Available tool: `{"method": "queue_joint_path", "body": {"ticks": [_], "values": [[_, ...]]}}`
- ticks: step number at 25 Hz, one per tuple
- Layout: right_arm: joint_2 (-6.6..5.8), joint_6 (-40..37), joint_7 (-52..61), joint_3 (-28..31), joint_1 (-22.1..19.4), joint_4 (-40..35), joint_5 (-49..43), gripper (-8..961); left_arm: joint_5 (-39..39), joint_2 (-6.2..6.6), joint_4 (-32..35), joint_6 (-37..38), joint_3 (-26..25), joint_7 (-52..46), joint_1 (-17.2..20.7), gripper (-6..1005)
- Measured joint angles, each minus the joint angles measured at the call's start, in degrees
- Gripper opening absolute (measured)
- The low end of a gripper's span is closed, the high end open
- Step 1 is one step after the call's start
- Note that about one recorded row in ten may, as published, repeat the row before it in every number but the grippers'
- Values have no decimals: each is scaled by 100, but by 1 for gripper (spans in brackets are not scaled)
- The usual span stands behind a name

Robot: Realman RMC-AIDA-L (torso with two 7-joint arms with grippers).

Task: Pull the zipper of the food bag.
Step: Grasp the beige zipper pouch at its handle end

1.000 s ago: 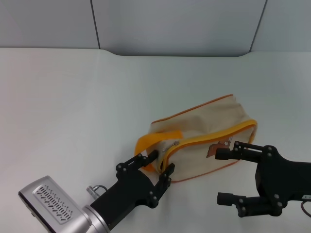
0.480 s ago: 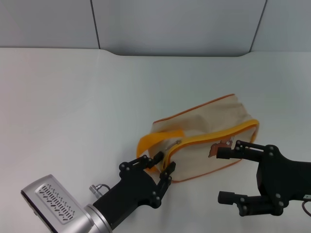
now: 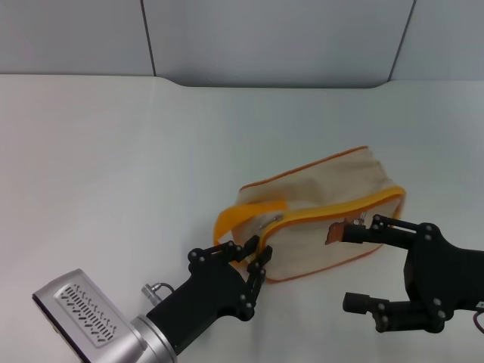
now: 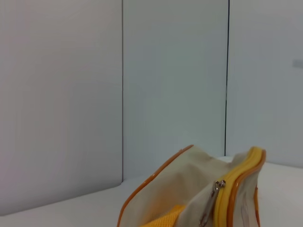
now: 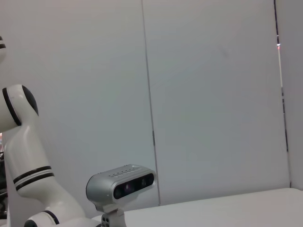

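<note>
Food bag (image 3: 321,215) lying on its side on the white bench (image 3: 113,166), toward the near edge. Left end effector (image 3: 240,263) spread narrowly, fingertips at orange handle (image 3: 242,215) beside zipper (image 3: 333,209). Right end effector (image 3: 355,268) spread wide, upper finger in front of the bear face.

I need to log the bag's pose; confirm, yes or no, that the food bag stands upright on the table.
No: in the head view the food bag lies tipped on its side on the table.

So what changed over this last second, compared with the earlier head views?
The left hand stayed at the food bag's corner, closing on the handle there. The zipper pull now shows clear of it. The bag shifted slightly right. The right hand remains beside the bag, open.
</note>
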Motion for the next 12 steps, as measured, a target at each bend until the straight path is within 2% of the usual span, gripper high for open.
{"method": "queue_joint_path", "body": {"ticks": [5, 12], "values": [[0, -8, -7, -2, -33, -1, 58, 831, 0, 0, 21, 66, -17, 0, -1, 133], [0, -18, -10, -4, -109, -23, 141, 832, -3, 0, 23, 331, -29, 11, 50, 124]]}}
